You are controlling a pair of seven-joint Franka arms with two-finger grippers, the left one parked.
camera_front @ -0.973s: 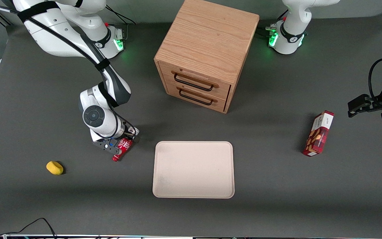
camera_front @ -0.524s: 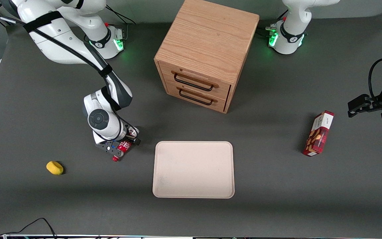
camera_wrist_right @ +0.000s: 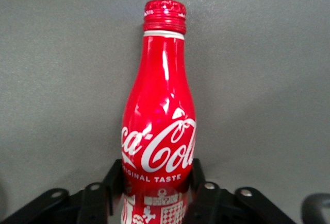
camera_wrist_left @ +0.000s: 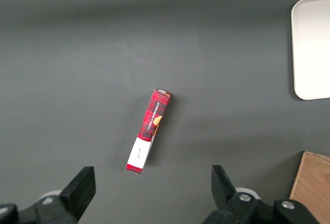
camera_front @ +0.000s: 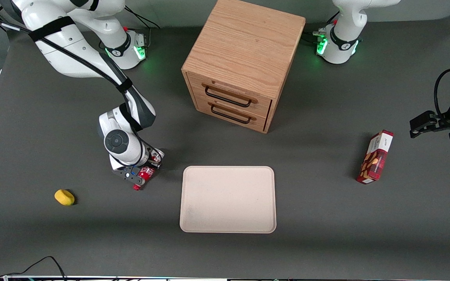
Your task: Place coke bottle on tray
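Note:
The coke bottle point(camera_front: 143, 174) is a slim red bottle with a white script logo. It lies on its side on the dark table, its capped neck pointing toward the front camera. My right gripper point(camera_front: 145, 171) is down over the bottle's body and closing on it. In the right wrist view both black fingers point(camera_wrist_right: 114, 175) are at the sides of the coke bottle point(camera_wrist_right: 160, 116), below the logo, with the gripper point(camera_wrist_right: 157, 176) centred on it. The beige tray point(camera_front: 228, 199) lies flat beside the bottle, toward the parked arm's end, and holds nothing.
A wooden two-drawer cabinet point(camera_front: 244, 62) stands farther from the front camera than the tray. A yellow lump point(camera_front: 64, 197) lies toward the working arm's end. A red snack box point(camera_front: 376, 157) stands toward the parked arm's end and shows as the box point(camera_wrist_left: 149, 131) in the left wrist view.
My gripper has come down lower over the bottle and its fingers are closing in on the bottle's sides. The bottle has stayed where it lay.

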